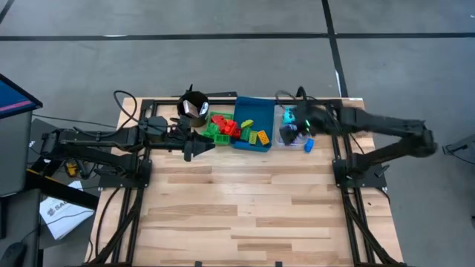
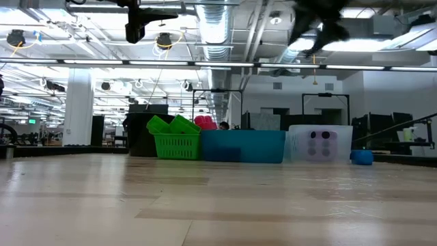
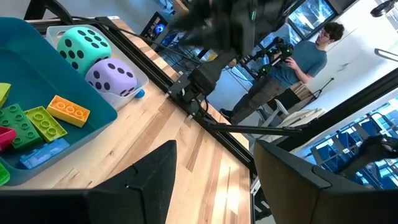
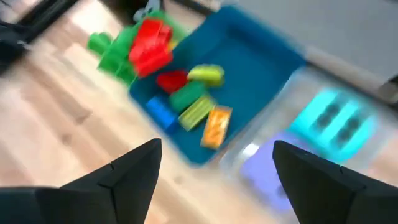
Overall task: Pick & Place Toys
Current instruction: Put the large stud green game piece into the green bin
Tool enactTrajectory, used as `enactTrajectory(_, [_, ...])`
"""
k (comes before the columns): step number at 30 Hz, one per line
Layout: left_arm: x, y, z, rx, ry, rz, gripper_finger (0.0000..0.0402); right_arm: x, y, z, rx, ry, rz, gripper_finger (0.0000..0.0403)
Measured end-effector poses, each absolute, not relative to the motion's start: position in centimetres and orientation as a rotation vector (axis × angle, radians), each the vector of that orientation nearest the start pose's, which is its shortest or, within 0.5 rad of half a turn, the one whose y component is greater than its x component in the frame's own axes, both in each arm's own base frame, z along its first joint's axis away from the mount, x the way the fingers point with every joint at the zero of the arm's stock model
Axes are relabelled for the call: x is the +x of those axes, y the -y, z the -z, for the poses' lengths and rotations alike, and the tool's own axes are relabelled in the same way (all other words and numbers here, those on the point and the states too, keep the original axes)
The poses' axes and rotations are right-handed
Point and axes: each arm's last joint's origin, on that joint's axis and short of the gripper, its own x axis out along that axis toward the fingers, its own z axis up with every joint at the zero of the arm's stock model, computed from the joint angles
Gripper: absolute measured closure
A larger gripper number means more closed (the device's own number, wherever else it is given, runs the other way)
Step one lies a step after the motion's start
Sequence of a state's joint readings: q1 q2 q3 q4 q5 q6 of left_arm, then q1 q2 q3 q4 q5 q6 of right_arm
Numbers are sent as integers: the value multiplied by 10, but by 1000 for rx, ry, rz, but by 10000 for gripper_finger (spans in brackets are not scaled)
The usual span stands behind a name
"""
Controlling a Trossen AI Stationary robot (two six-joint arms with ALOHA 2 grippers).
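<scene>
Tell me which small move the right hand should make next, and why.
Probably lower toward the blue brick lying on the table beside the clear tray. The right hand is open and empty above the trays, and that brick is the only toy outside a tray.

Green basket [image 1: 217, 127], blue tray [image 1: 241, 111], black cup [image 1: 194, 104]

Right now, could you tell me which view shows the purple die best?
The left wrist view: the purple die shows sharply, dots visible. The high view shows a speck, the low view a shape behind clear plastic, the right wrist view a blur.
</scene>
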State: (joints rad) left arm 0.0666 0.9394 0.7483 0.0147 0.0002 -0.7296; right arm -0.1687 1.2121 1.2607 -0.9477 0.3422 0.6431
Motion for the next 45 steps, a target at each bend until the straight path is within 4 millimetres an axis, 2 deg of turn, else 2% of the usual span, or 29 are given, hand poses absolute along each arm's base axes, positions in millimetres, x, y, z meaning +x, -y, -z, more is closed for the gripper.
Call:
enactTrajectory(3, [211, -14, -312, -733, -144, -127, 193, 198, 23, -315, 650, -664, 721, 101])
enactTrajectory(6, [211, -14, -312, -733, -144, -127, 193, 173, 3, -291, 764, -668, 699, 101])
enactTrajectory(10, [211, -14, -312, -735, -144, -128, 193, 141, -9, -278, 849, -704, 717, 101])
enactTrajectory(15, [211, -14, -312, -739, -144, -128, 193, 117, -11, -262, 802, -821, 848, 101])
enactTrajectory(21, [211, -14, -312, -742, -143, -130, 193, 113, -12, -241, 778, -824, 955, 101])
enactTrajectory(25, [211, -15, -312, -742, -135, -150, 193, 114, -11, -217, 796, -789, 1042, 101])
enactTrajectory(32, [211, -16, -312, -738, -117, -194, 193, 121, -10, -208, 777, -679, 1129, 101])
enactTrajectory(45, [211, -17, -312, -736, -109, -214, 193, 138, -3, -188, 712, -794, 1278, 101])
